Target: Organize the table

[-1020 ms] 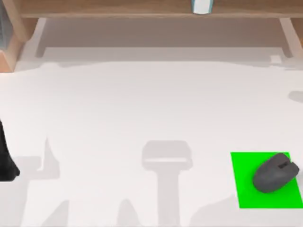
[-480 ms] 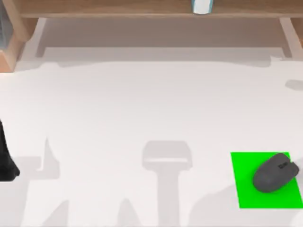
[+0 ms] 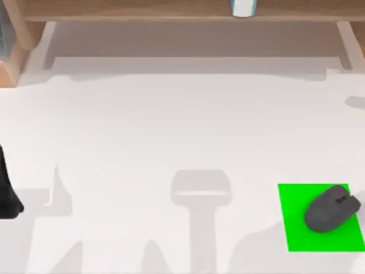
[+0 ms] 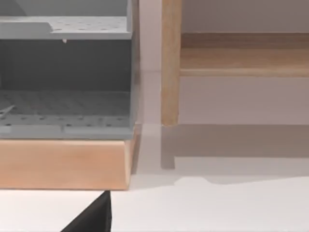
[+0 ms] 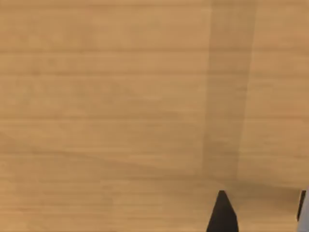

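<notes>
The white table [image 3: 142, 137] spreads wide, with a light-brown wooden shelf frame [image 3: 131, 10] along its back. A dark grey mouse [image 3: 331, 209] lies on a bright green mat [image 3: 296, 228] at the front right. My left arm [image 3: 7, 194] is parked at the table's left edge. A black part of my left gripper [image 4: 94, 217] shows in the left wrist view over the white top. My right gripper [image 5: 262, 210] faces a light wooden surface [image 5: 106, 96], its two dark fingertips [image 5: 222, 212] apart with nothing between them.
A white and pale-blue object [image 3: 243, 7] stands on the shelf at the back centre. A grey perforated rack [image 4: 63, 72] sits on a wooden base [image 4: 63, 162] at the back left, beside a wooden post [image 4: 171, 63].
The arm shadow at the table's right edge has slid a little toward the back. The mouse, mat and left arm have not moved.
</notes>
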You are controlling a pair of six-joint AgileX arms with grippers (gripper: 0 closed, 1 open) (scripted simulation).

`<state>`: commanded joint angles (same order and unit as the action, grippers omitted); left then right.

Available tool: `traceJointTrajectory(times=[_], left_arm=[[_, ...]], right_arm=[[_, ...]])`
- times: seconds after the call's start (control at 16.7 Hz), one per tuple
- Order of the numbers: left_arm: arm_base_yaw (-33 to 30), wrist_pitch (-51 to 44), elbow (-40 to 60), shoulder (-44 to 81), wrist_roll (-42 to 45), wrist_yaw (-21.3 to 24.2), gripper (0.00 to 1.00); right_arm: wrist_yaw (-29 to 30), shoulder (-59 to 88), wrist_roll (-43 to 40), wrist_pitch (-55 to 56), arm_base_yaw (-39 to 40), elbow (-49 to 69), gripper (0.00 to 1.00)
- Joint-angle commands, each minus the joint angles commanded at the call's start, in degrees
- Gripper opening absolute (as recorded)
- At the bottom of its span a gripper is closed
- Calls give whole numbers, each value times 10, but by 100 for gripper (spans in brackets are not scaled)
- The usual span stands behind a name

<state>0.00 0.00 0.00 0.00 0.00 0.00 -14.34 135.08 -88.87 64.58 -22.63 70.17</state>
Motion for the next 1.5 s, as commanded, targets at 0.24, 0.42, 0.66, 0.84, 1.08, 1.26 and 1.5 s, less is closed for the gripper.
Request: traceJointTrajectory(times=[0.24,0.42,0.66,0.84,1.08,1.26,1.5], left_arm=[[0,0,0,0,0,0,100],[0,0,0,0,0,0,100],[0,0,0,0,0,0,100],[0,0,0,0,0,0,100],[0,0,0,0,0,0,100],[0,0,0,0,0,0,100],[0,0,0,0,0,0,100]], right_arm=[[0,0,0,0,0,0,90],[0,0,0,0,0,0,100],[0,0,0,0,0,0,100],[1,7,3,-6,-5,-19,100],[7,-27,26,-29,1,-21,100],[21,-112,83,-85,15,-40,100],[47,-307,203,-195,44,-102,100]])
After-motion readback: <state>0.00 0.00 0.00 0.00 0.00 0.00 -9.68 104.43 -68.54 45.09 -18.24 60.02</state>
